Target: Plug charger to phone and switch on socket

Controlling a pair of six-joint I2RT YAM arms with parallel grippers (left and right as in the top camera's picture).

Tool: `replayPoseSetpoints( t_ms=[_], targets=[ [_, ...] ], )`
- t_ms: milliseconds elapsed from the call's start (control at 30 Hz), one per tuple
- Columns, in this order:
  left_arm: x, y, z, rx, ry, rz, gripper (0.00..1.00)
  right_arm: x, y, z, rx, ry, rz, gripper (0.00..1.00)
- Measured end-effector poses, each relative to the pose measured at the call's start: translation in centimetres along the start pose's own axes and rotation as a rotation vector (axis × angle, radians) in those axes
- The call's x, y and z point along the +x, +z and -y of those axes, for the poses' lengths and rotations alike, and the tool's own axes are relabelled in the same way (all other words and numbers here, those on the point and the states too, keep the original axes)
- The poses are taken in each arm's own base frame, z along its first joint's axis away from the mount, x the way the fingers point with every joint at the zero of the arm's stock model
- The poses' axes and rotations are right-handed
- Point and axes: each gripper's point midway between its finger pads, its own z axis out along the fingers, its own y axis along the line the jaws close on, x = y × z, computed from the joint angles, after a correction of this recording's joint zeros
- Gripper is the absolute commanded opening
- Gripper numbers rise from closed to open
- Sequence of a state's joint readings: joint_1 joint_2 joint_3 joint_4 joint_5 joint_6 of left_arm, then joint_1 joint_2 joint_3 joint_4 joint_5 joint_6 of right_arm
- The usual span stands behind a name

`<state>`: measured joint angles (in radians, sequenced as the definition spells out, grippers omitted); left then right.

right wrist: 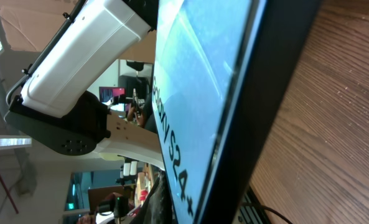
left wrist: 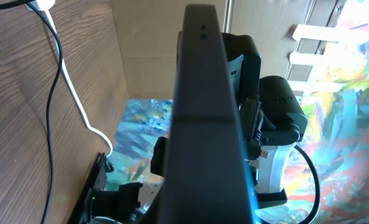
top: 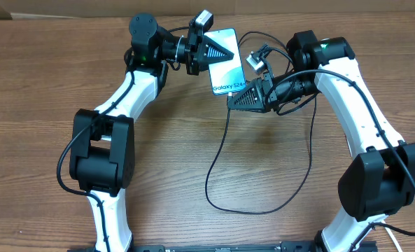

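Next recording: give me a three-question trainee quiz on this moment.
1. True or false: the thin black charger cable lies looped on the wooden table.
2. Which gripper is at the end of the slim blue-screened smartphone nearest its printed text? A: left gripper. B: right gripper.
3. What text shows on the screen?
Key: 1 true; 2 B; 3 Galaxy S24.

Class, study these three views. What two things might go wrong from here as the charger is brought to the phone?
1. The right gripper sits at the lower edge of the phone, with the charger cable trailing from it. A slightly off angle may miss the port.
2. The left gripper pinches the phone only across its upper middle, so a push might twist it loose.
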<state>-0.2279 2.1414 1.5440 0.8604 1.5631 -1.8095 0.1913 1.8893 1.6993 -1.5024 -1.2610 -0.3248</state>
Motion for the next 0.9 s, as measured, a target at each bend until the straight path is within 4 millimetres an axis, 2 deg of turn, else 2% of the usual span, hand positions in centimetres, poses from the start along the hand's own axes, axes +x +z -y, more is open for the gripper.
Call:
replayPoseSetpoints(
  t_ms=[900],
  targets=[
    [-0.6, 0.4, 0.2, 0.010, 0.041, 0.034, 0.04, -0.6, -1.5, 0.3, -0.006, 0.024, 0.043, 0.03]
  ],
)
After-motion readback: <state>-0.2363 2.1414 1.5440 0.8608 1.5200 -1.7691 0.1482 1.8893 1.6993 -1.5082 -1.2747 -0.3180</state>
